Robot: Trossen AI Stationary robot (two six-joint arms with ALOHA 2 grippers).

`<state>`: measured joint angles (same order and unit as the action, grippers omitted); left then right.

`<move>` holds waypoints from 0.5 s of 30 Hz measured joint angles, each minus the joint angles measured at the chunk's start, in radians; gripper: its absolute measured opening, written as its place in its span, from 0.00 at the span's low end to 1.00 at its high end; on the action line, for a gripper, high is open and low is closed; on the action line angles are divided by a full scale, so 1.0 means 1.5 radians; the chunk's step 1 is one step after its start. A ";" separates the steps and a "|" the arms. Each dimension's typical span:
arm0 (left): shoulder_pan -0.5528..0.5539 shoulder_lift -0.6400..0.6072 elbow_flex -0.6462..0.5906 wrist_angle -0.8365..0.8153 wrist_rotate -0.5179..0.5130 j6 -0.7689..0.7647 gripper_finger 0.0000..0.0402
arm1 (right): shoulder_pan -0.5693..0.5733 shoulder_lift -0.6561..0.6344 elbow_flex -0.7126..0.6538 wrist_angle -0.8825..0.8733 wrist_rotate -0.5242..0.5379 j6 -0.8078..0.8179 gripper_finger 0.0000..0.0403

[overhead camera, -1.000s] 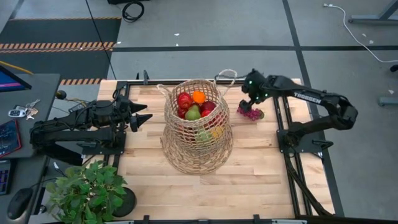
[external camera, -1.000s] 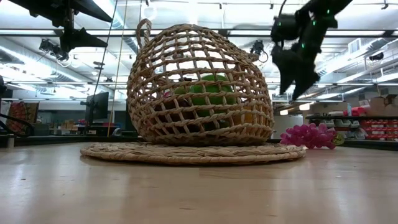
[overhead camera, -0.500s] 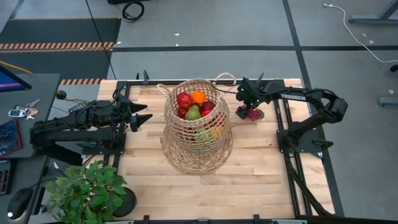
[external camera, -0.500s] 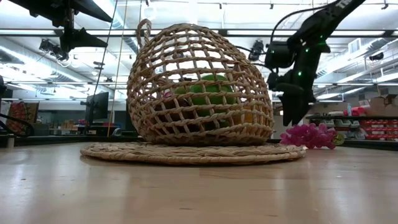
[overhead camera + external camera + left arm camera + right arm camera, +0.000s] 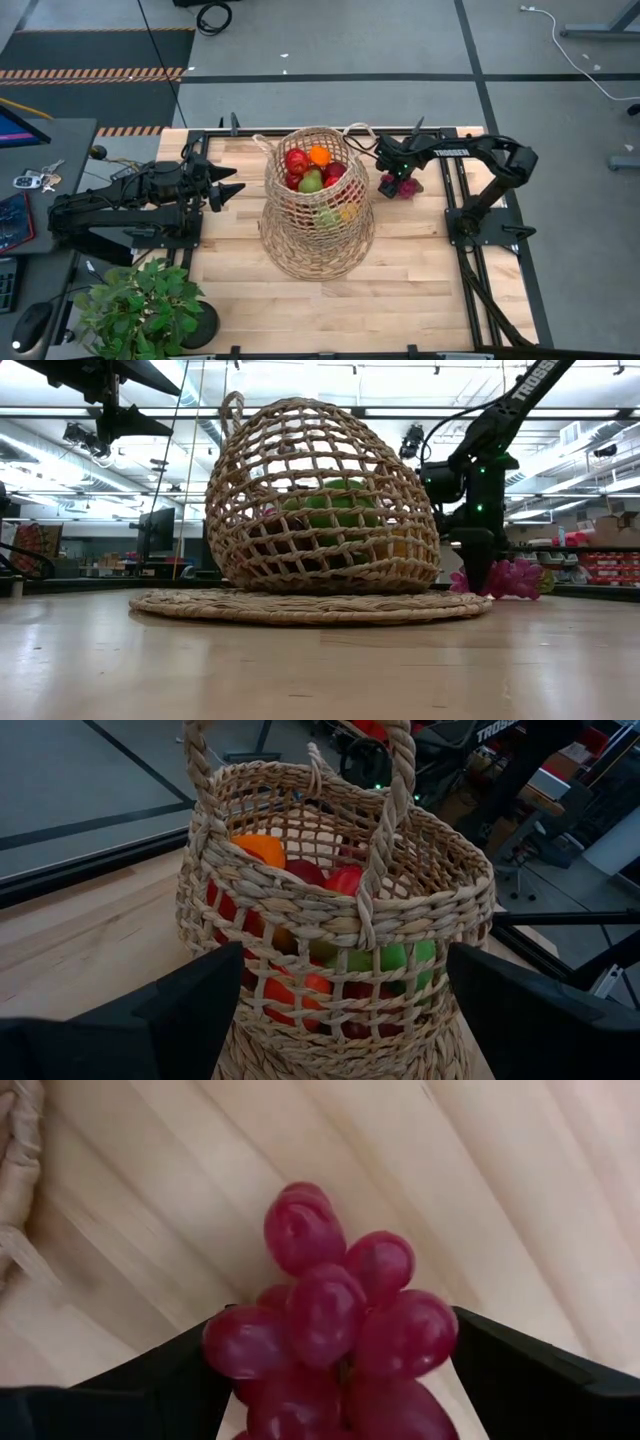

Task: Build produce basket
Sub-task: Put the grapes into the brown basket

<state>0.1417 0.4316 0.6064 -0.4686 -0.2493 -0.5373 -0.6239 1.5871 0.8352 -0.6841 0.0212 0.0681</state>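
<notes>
The tan wicker basket (image 5: pixel 318 205) stands on its wide flat base at the table's middle. It holds produce: red apples (image 5: pixel 297 162), an orange piece (image 5: pixel 319 155), a green piece (image 5: pixel 310 182) and more lower down. A bunch of purple grapes (image 5: pixel 402 187) lies on the wood to the basket's right, near the far edge. My right gripper (image 5: pixel 392 172) is down over the bunch, open, one finger on each side of the grapes (image 5: pixel 330 1320). My left gripper (image 5: pixel 236 190) hovers open, left of the basket (image 5: pixel 330 910). My right gripper comes at the grape bunch from above, pointing down, with a dark finger (image 5: pixel 150 1375) on one flank and the other finger (image 5: pixel 540 1375) on the opposite flank. I cannot tell whether the pads touch the grapes. The bunch (image 5: pixel 515 578) lies on the table.
A leafy potted plant (image 5: pixel 140 305) stands at the table's near left corner. The basket's loop handles (image 5: pixel 365 123) rise close to the right arm. Bare wood (image 5: pixel 420 290) shows on the near right side. A desk with keys (image 5: pixel 35 180) lies beyond the left edge.
My right gripper has come down from below the basket's height to table level over the grapes, shifting slightly toward the basket, and its arm has stretched out lower. The grapes and the basket have stayed in place.
</notes>
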 joint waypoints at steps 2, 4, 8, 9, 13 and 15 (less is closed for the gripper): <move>0.000 0.000 0.000 0.000 0.000 0.000 0.89 | 0.000 -0.001 0.000 0.002 0.001 -0.004 0.86; 0.000 0.000 0.000 0.000 0.000 0.000 0.89 | 0.000 -0.002 0.000 0.006 0.001 -0.009 0.86; 0.000 0.000 0.000 0.000 0.000 0.000 0.89 | -0.002 -0.002 0.000 0.008 -0.007 -0.008 0.86; 0.000 0.000 0.000 0.000 0.000 0.000 0.89 | -0.002 -0.002 0.000 0.008 -0.014 -0.008 0.85; 0.000 0.000 0.000 0.000 0.000 0.000 0.89 | -0.001 -0.002 0.000 -0.006 -0.021 0.001 0.76; 0.000 0.000 0.000 0.000 0.000 0.000 0.89 | -0.001 -0.002 0.000 -0.016 -0.021 0.002 0.69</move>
<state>0.1418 0.4316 0.6064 -0.4686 -0.2493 -0.5373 -0.6247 1.5845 0.8349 -0.7085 -0.0101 0.0715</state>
